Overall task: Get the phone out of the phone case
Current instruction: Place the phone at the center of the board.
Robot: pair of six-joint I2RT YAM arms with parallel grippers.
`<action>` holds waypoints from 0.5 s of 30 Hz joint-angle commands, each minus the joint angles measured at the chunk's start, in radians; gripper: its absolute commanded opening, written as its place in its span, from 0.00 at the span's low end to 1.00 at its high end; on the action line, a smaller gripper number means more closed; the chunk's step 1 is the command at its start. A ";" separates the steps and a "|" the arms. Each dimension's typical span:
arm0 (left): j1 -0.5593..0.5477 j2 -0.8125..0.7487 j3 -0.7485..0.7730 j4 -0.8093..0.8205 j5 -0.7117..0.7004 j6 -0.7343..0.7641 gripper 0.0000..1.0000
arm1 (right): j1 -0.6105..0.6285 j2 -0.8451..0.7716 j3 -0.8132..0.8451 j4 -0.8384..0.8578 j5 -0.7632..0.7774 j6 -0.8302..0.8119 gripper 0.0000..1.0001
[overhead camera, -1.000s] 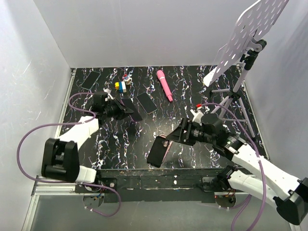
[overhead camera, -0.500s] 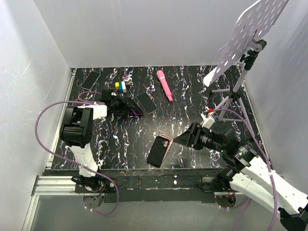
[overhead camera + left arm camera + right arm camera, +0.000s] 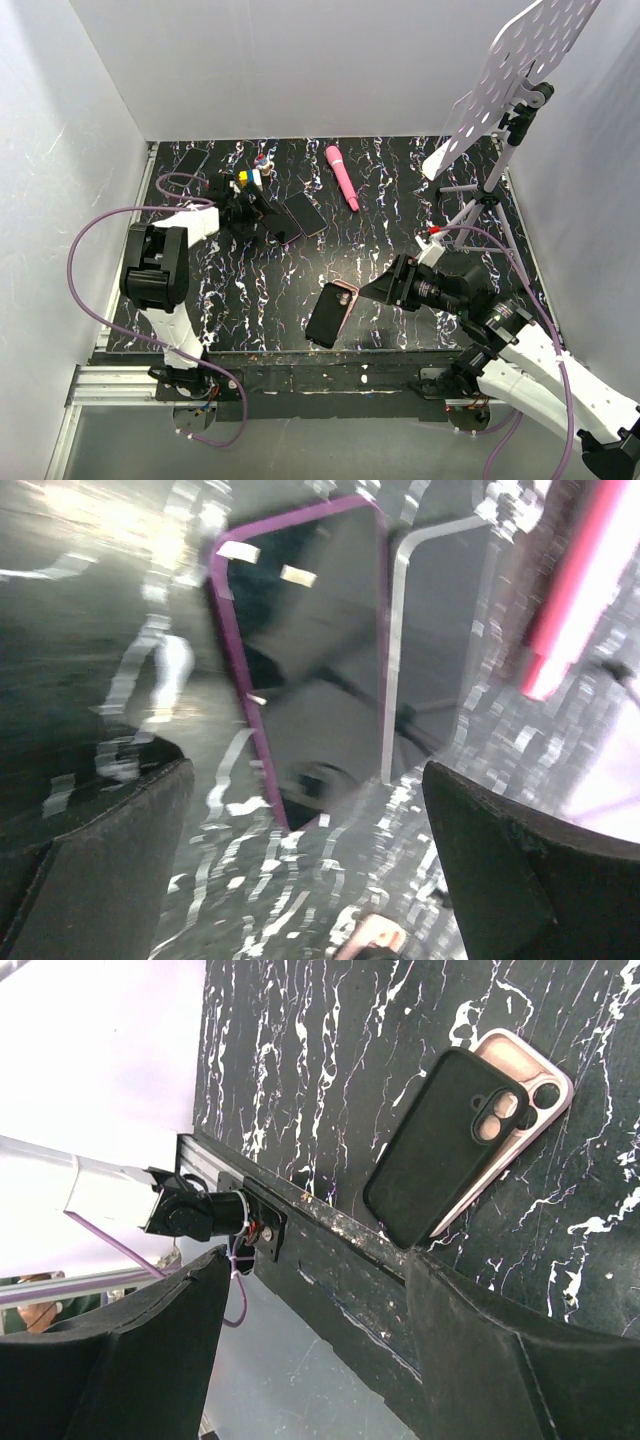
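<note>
White walls enclose a black marbled table (image 3: 400, 215). Near its front edge, low centre in the top view, an empty black phone (image 3: 324, 318) case lies shifted diagonally off another, whose pink corner shows beyond it. The right gripper (image 3: 375, 290) hovers just right of them, its fingers (image 3: 150, 1360) spread wide and holding nothing. At upper left, the left gripper (image 3: 270, 225), jaws also apart, hangs over what is probably a purple-edged bare phone (image 3: 310, 670); that view is blurred. A pink wand (image 3: 341, 177) lies farther back.
</note>
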 commanded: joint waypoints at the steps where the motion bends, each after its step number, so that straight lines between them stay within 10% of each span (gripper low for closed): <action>1: 0.046 -0.105 0.152 -0.304 -0.368 0.268 0.98 | -0.004 0.014 0.042 0.057 -0.037 -0.030 0.77; 6: 0.124 -0.044 0.337 -0.368 -0.572 0.393 0.98 | -0.006 0.080 0.088 0.042 -0.082 -0.072 0.77; 15: 0.278 0.376 0.816 -0.263 -0.493 0.618 0.98 | -0.017 0.129 0.123 0.082 -0.178 -0.138 0.79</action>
